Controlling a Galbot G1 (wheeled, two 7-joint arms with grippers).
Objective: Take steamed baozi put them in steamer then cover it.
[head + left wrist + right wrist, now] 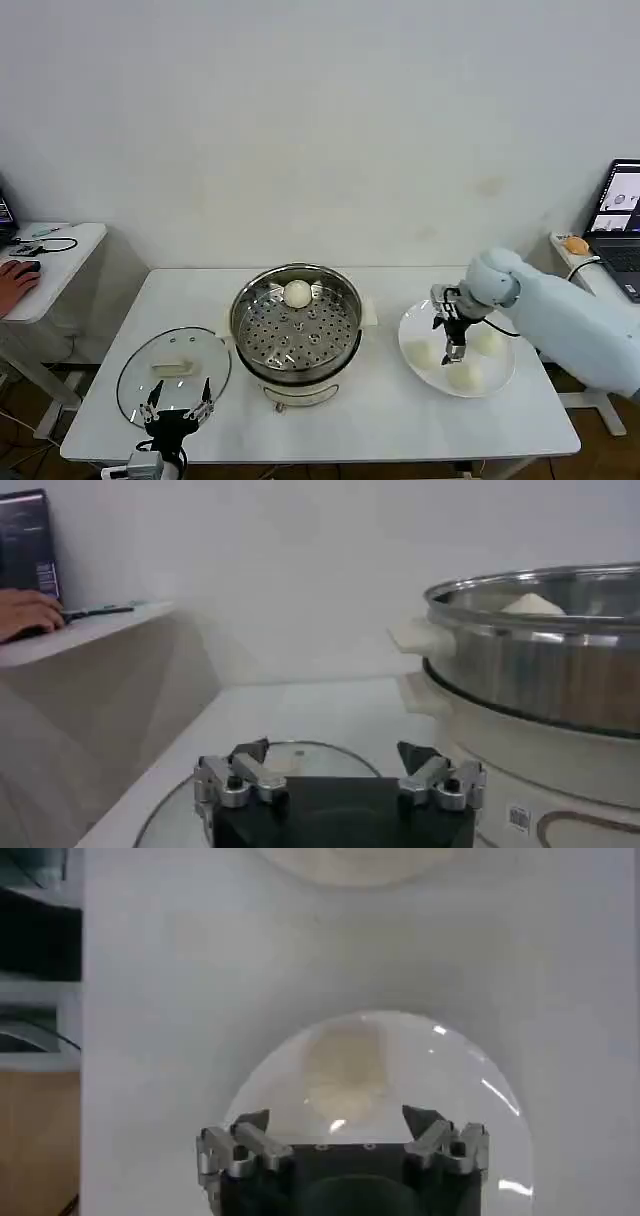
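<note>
The steamer [295, 325] stands mid-table with one baozi [297, 293] on its perforated tray, towards the back. Three more baozi [420, 352] lie on a white plate [505, 372] to its right. My right gripper [453, 352] hangs open over that plate among the buns, holding nothing. In the right wrist view a pale bun [345, 1063] lies beyond the spread right gripper [337, 1120]. The cover [173, 372] lies flat to the left of the steamer. My left gripper [178, 408] is open at the cover's near edge. The left wrist view shows the left gripper [340, 758], the cover [300, 762] and the steamer [540, 670].
A side table [60, 262] at the left holds a person's hand [15, 280] on a mouse. At the right stand a laptop [620, 215] and a small orange object [576, 244]. The table's front edge runs just in front of the cover and the plate.
</note>
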